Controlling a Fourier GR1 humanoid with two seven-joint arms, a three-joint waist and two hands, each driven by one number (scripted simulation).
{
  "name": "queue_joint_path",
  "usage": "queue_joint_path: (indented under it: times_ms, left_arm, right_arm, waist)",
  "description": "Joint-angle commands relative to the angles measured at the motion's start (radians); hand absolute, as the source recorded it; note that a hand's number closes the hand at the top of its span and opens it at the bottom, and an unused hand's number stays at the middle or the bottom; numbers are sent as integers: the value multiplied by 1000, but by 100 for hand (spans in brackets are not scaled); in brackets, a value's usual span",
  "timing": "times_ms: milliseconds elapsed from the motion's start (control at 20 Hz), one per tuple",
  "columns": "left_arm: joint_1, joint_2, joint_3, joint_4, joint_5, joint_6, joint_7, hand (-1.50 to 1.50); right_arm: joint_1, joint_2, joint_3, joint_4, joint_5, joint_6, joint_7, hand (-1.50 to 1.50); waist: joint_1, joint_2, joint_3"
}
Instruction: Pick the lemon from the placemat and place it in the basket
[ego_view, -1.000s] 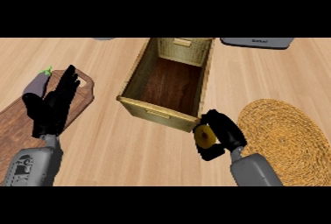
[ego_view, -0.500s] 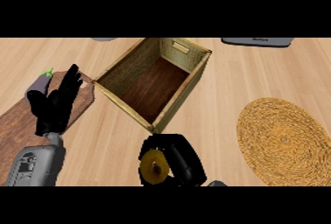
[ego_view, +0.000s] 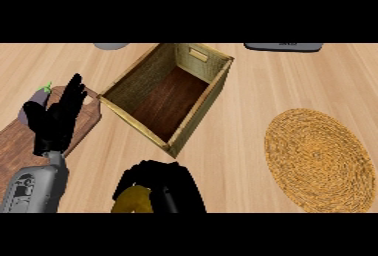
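- Right hand (ego_view: 164, 186) low in the head view, near the bottom edge and just left of centre, black fingers curled round the lemon (ego_view: 133, 199).
- Lemon clasped in that hand, only a yellow patch showing at the hand's lower left; rest hidden by the fingers.
- Lemon off the placemat (ego_view: 319, 159) and outside the basket (ego_view: 127, 85), just short of the basket's nearest corner.
- Basket a rectangular open box with woven tan walls and a dark wooden floor, turned at an angle on the counter (ego_view: 236, 150), one corner pointing toward the lower edge of the view.
- Nothing visible on the basket's floor.
- Placemat round, woven, straw-coloured, lying flat at the right side, well apart from the hand and lemon, bare on top.
- Left hand (ego_view: 53, 120) at the left side, released, fingers straight and pointing up, resting over a dark wooden cutting board (ego_view: 15, 145).
- Grey left forearm (ego_view: 33, 189) coming up from the lower left corner.
- Eggplant (ego_view: 35, 102), dark purple with a green stem, at the cutting board's far end, partly behind the left hand's fingers.
- Grey rounded object (ego_view: 111, 46) cut off at the top edge, left of the basket.
- Grey flat object (ego_view: 284, 46) with dark lettering, too small to read, at the top edge on the right.
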Motion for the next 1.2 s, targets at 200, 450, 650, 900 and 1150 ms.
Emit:
queue_joint_path:
  times_ms: [200, 450, 650, 900, 1150]
  left_arm:
    - [-5, -14, -12, -5, -21, 24, 0, 0]
    - [-8, -32, -30, 7, -25, 21, -18, 0]
    - [-5, -3, -13, -19, -3, -6, 7, 0]
    - [-20, -12, -14, 7, -14, 6, -20, 0]
    - [16, 14, -3, -27, 11, -31, -6, 0]
  right_arm:
    - [-306, 1, -53, 17, 77, -176, 350, 150]
    - [-578, 1, -180, 132, 65, -132, 522, 150]
    - [-761, 0, -258, 285, 55, -110, 598, 150]
    - [-983, 0, -300, 495, -32, -30, 625, 150]
    - [-1038, 0, -246, 661, -125, -62, 610, 150]
  waist:
    - [2, 2, -1]
    - [14, 7, -2]
    - [31, 9, -1]
    - [33, 20, 0]
    - [37, 24, 1]
